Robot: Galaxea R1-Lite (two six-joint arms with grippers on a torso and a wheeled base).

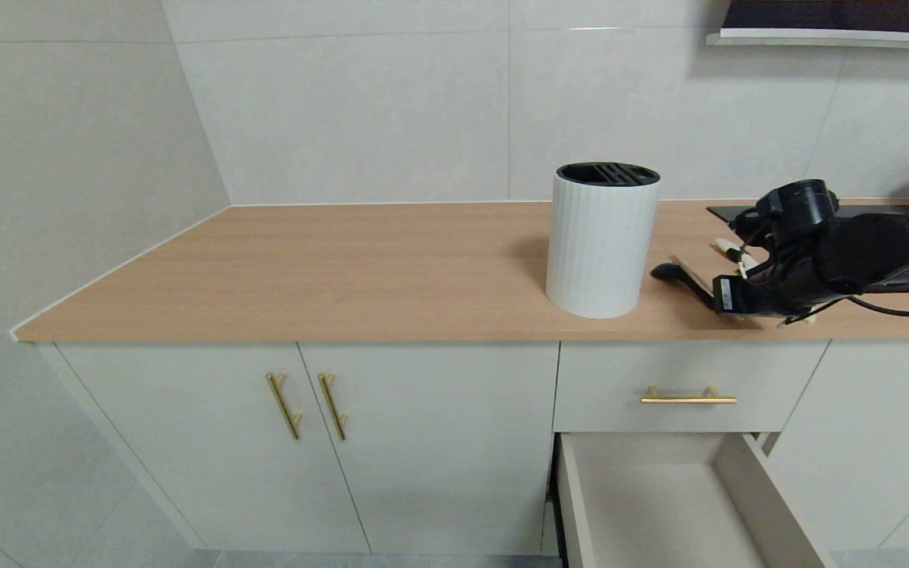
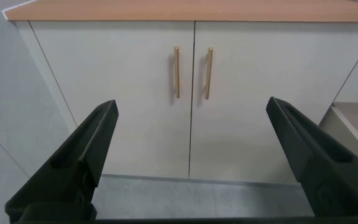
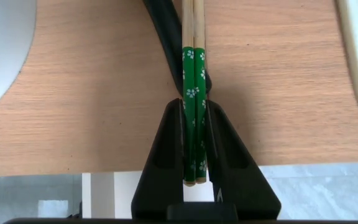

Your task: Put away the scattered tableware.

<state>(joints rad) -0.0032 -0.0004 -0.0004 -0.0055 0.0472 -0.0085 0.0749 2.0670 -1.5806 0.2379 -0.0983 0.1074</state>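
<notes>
Pinching green-ended chopsticks (image 3: 193,68), a grip plain only from its wrist, the right hand (image 3: 194,111) sits at the worktop's (image 1: 344,268) front edge beside the white holder (image 1: 602,237). The left hand (image 2: 191,106) gapes wide facing the cupboard doors (image 2: 135,93); a drawer (image 1: 573,489) stands open below.

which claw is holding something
The right claw, shut on the green-ended chopsticks at the counter; the left claw hangs open and empty before the cabinet doors.

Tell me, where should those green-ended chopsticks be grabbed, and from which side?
At the green patterned ends of the chopsticks, coming in from the front edge of the counter along their length. They lie side by side, so a squeeze across the pair keeps both together. The right tool is shut on them just so.
</notes>
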